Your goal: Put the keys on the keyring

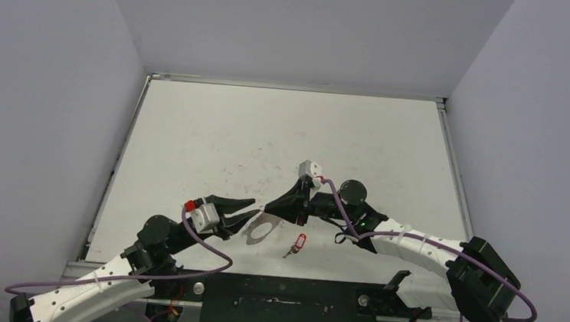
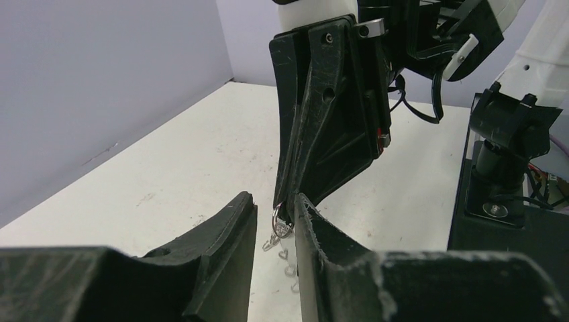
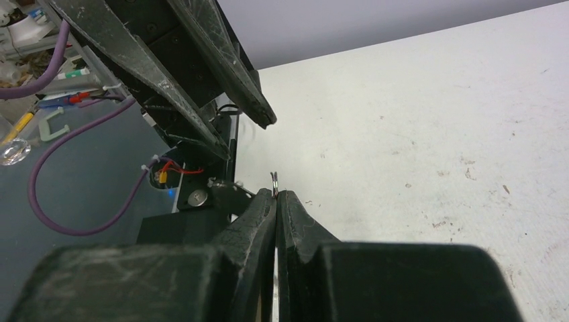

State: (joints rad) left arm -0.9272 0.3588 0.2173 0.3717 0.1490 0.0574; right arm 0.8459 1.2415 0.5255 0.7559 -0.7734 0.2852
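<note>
My right gripper (image 3: 276,192) is shut on a small silver split ring, the keyring (image 3: 274,177), which sticks out edge-on above its fingertips. In the left wrist view the keyring (image 2: 280,221) hangs at the right gripper's tips (image 2: 286,201), with a thin chain-like strand (image 2: 288,261) dangling below it. My left gripper (image 2: 274,198) is open, and the ring sits in its gap close to the right-hand finger (image 2: 315,235). Both grippers (image 1: 261,208) meet tip to tip well above the table. One of the keys, with a red tag (image 1: 298,243), lies on the table in front of them.
The white table (image 1: 284,130) is boxed in by pale walls at the left, back and right. A black mounting strip (image 1: 278,303) with both arm bases runs along the near edge. Purple cables (image 1: 210,247) loop off each arm.
</note>
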